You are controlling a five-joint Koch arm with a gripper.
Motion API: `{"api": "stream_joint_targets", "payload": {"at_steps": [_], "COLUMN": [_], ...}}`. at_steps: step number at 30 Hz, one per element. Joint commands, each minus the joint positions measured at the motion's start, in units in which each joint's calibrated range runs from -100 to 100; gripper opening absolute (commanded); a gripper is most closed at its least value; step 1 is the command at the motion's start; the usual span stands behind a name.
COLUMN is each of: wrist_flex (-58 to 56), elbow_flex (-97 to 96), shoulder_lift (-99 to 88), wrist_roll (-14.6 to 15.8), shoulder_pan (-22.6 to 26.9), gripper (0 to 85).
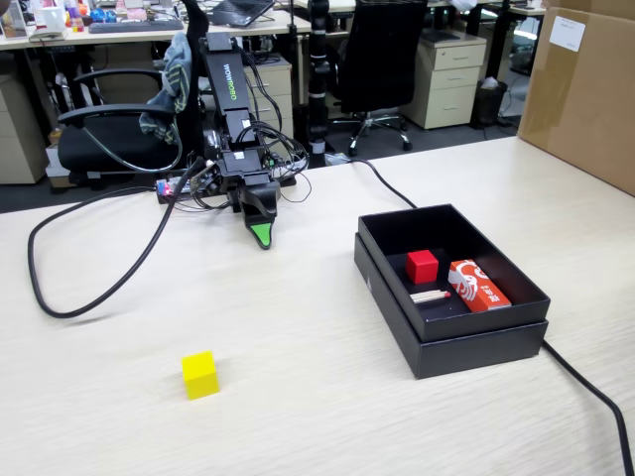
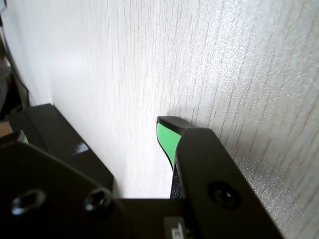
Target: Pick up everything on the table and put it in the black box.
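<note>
Yellow cube (image 1: 199,375) lies well apart from fingers (image 1: 262,236).

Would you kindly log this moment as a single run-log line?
gripper: low over table, empty, state unclear | yellow cube: on table, untouched | black box: holds red cube, packet

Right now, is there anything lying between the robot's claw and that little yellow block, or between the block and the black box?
Nothing visible. Bare table lies between the tool and the yellow cube, and between the cube and the black box. A black cable loops off to the left in the fixed view, clear of both paths.
</note>
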Motion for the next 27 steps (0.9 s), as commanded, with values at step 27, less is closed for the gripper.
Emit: {"api": "stream_joint_targets", "payload": {"at_steps": [27], "wrist_flex": [-2.4], "elbow_flex": [-0.6], "shoulder_lift": [0.2], "wrist_roll": [-0.2], "shoulder_pan": [-0.2], "gripper": [49.6]}}
